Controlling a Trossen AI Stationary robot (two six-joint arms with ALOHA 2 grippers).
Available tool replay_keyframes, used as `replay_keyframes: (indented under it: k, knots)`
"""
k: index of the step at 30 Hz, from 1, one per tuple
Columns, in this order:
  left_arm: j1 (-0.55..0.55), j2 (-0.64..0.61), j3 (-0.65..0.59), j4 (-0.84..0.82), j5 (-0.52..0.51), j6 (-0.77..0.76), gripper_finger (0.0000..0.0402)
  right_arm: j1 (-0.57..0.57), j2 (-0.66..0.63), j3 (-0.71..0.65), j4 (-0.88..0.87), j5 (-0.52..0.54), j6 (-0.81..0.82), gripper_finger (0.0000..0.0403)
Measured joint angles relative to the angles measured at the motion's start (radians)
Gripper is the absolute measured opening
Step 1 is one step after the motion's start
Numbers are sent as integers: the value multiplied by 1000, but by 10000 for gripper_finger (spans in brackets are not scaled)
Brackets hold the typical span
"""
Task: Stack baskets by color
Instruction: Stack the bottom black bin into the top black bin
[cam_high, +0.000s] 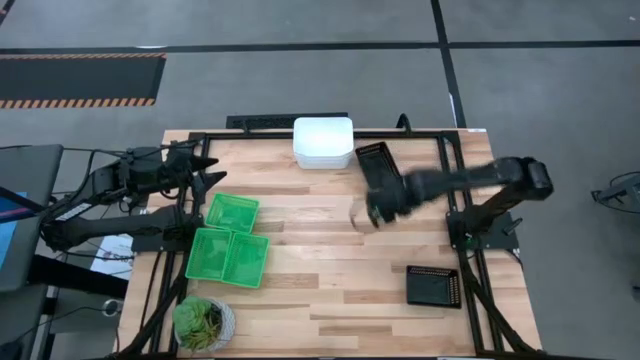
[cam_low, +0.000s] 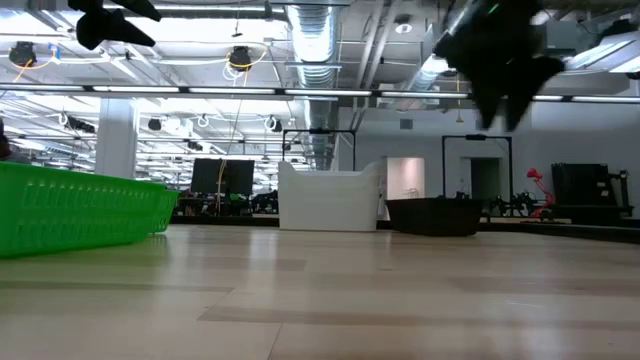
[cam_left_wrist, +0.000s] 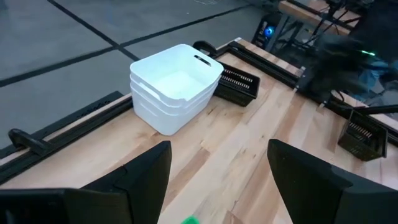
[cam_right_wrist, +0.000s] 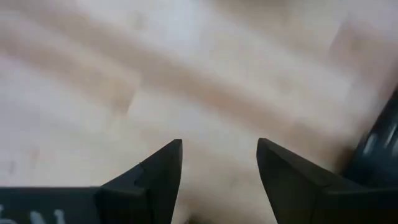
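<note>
White baskets (cam_high: 322, 142) (cam_left_wrist: 176, 87) stand nested in one stack at the table's far middle. A black basket (cam_high: 376, 160) (cam_left_wrist: 239, 84) rests on its bottom just right of them. Another black basket (cam_high: 433, 285) (cam_left_wrist: 364, 138) sits near the right front. Three green baskets (cam_high: 232, 212) (cam_high: 208, 253) (cam_high: 248, 260) lie close together at the left. My right gripper (cam_high: 368, 215) (cam_right_wrist: 219, 168) hovers open over bare wood, just nearer than the far black basket, holding nothing. My left gripper (cam_high: 205, 170) (cam_left_wrist: 217, 180) waits open and raised at the far left.
A round potted plant (cam_high: 204, 323) stands at the near left corner. A black metal frame (cam_high: 450, 180) runs along the table's far and side edges. Bare wood (cam_high: 330, 270) lies between the green baskets and the near right black basket.
</note>
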Motion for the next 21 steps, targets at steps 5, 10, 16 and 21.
replay_keyframes:
  k: [5, 10, 16, 21]
  knots:
    - [0, 0, 0, 18, 0, 5, 256, 369, 21, 1, -45, 17, 452, 230]
    - [0, 0, 0, 19, 27, -2, 256, 585, 98, 0, -16, 11, 717, 230]
    - [0, 0, 0, 19, 44, 5, 256, 744, 164, -1, 110, -48, 608, 230]
    - [0, 0, 0, 19, 13, 4, 256, 842, 175, 0, 179, -116, 523, 230]
